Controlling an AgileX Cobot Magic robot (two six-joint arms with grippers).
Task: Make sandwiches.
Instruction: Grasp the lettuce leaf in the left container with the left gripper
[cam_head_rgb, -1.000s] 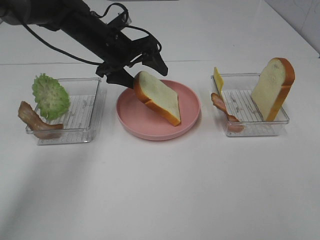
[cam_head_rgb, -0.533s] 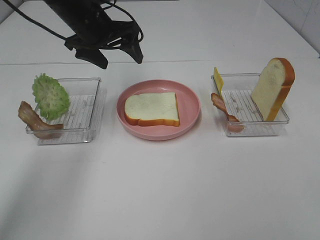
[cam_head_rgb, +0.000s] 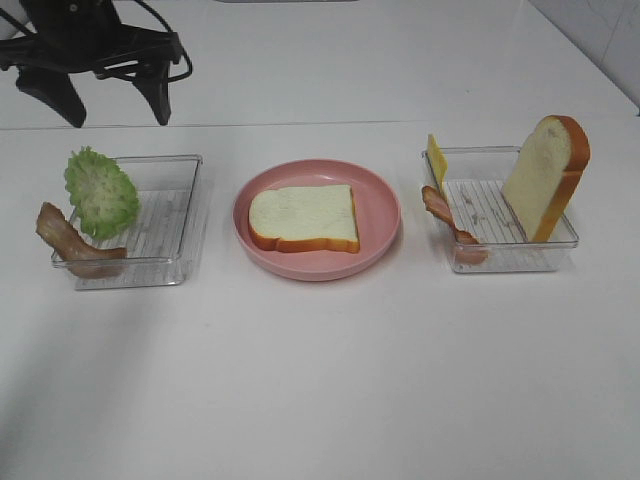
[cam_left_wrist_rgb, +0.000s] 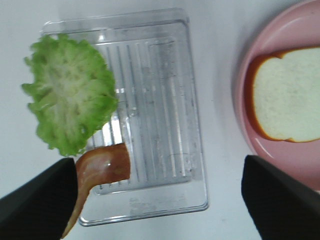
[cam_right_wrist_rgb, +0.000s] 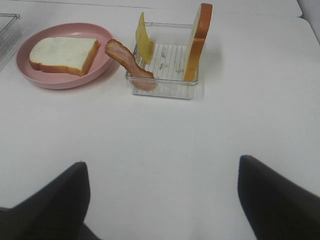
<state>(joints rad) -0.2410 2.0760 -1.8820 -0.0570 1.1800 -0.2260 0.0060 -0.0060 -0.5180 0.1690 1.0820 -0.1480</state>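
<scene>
One white bread slice (cam_head_rgb: 303, 218) with orange-brown crust lies flat on the pink plate (cam_head_rgb: 380, 210). My left gripper (cam_head_rgb: 105, 98) is open and empty, hanging above the back of the left clear tray (cam_head_rgb: 165, 225). Green lettuce (cam_head_rgb: 100, 192) and a bacon strip (cam_head_rgb: 70, 243) lean on that tray's left rim. The left wrist view looks down on the lettuce (cam_left_wrist_rgb: 70, 100), bacon (cam_left_wrist_rgb: 102, 165), tray (cam_left_wrist_rgb: 155, 100) and bread (cam_left_wrist_rgb: 290, 97). My right gripper (cam_right_wrist_rgb: 162, 210) is open and empty over bare table, short of the right tray (cam_right_wrist_rgb: 165, 90).
The right tray (cam_head_rgb: 490, 215) holds an upright bread slice (cam_head_rgb: 545, 175), a yellow cheese slice (cam_head_rgb: 436, 160) and a bacon strip (cam_head_rgb: 450, 225). They also show in the right wrist view: bread (cam_right_wrist_rgb: 197, 42), cheese (cam_right_wrist_rgb: 144, 44), bacon (cam_right_wrist_rgb: 129, 62).
My left gripper let go of the bread slice, which now lies flat on the plate. The gripper opened and moved left, to above the left tray.
</scene>
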